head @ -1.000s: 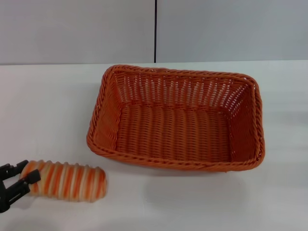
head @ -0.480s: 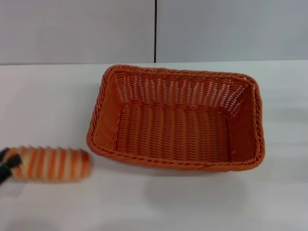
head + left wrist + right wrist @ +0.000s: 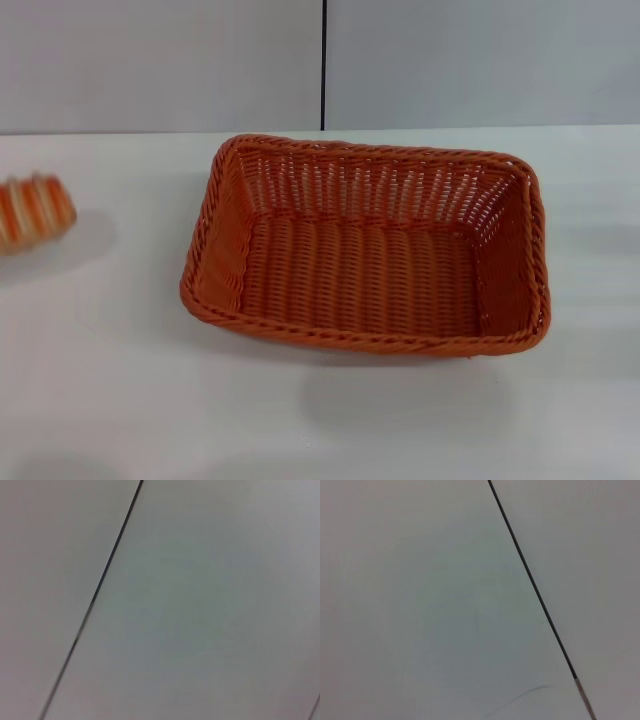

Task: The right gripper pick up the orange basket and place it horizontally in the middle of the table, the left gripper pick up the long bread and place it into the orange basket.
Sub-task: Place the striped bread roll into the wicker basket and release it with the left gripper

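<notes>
The orange basket (image 3: 365,245) lies lengthwise across the middle of the white table (image 3: 320,420) in the head view, open side up and empty. Only one end of the long bread (image 3: 35,210), striped orange and cream, shows at the left edge of that view. It hangs above the table and casts a soft shadow beneath it. Its other end runs out of the picture. Neither gripper shows in any view, so what holds the bread is hidden.
A grey wall with a dark vertical seam (image 3: 323,65) stands behind the table. Both wrist views show only grey panels with a dark seam (image 3: 100,585) (image 3: 535,587). Bare tabletop lies in front of the basket and to its sides.
The bread has risen from the table's front left, moving up and leftward until most of it left the picture. The left gripper that held its end has gone out of view. The basket stayed put.
</notes>
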Available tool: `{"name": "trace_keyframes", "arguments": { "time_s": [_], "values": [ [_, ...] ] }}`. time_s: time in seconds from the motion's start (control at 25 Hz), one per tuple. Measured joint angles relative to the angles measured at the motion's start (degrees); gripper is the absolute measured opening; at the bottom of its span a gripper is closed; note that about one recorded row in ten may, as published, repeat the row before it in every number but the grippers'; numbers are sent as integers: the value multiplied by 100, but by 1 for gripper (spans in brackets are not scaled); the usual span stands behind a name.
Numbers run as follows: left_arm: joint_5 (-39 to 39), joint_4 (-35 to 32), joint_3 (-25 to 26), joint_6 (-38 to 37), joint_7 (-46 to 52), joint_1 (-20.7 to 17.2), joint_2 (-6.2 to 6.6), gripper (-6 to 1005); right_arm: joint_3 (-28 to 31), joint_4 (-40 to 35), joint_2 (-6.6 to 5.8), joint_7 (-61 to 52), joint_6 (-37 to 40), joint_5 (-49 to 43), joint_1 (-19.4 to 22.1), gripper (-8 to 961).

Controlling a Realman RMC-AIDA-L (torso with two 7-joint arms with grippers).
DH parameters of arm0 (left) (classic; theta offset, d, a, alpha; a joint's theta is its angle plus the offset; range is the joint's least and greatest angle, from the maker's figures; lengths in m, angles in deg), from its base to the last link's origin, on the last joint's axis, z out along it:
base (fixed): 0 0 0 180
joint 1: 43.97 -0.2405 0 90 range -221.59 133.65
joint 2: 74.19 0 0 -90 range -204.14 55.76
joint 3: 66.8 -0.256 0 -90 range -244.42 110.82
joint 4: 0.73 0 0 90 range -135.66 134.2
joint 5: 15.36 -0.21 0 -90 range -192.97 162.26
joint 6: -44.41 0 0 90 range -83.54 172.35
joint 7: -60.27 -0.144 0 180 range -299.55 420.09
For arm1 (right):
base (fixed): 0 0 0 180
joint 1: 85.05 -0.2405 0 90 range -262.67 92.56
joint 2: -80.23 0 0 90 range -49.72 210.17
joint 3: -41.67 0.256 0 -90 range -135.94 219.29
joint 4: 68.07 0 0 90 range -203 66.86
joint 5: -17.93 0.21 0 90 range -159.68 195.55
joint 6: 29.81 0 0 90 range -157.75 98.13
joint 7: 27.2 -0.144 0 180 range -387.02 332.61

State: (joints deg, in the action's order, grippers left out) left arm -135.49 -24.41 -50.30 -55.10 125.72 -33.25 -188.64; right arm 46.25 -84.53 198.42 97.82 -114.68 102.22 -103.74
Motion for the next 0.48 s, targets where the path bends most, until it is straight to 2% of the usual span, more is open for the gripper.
{"name": "trace_keyframes", "arguments": {
  "time_s": [0.04,0.28,0.32,0.36,0.4,0.48],
  "values": [
    [0,0,0,0,0,0,0,239,0,0,0,0,0,0,0,464],
    [14,246,-28,-253,29,679,-326,215,0,138,8,3,77,9,-20,464],
    [-22,602,-99,-237,-166,891,-347,211,3,174,14,5,128,20,-29,464],
    [-22,602,-99,-237,-166,891,-347,207,3,174,14,5,128,20,-29,464],
    [-50,996,-279,-191,-401,1089,-339,203,21,197,25,5,140,31,-31,464],
    [-51,1108,-441,-179,-482,1192,-340,185,37,208,32,5,140,38,-32,464]
  ]
}}
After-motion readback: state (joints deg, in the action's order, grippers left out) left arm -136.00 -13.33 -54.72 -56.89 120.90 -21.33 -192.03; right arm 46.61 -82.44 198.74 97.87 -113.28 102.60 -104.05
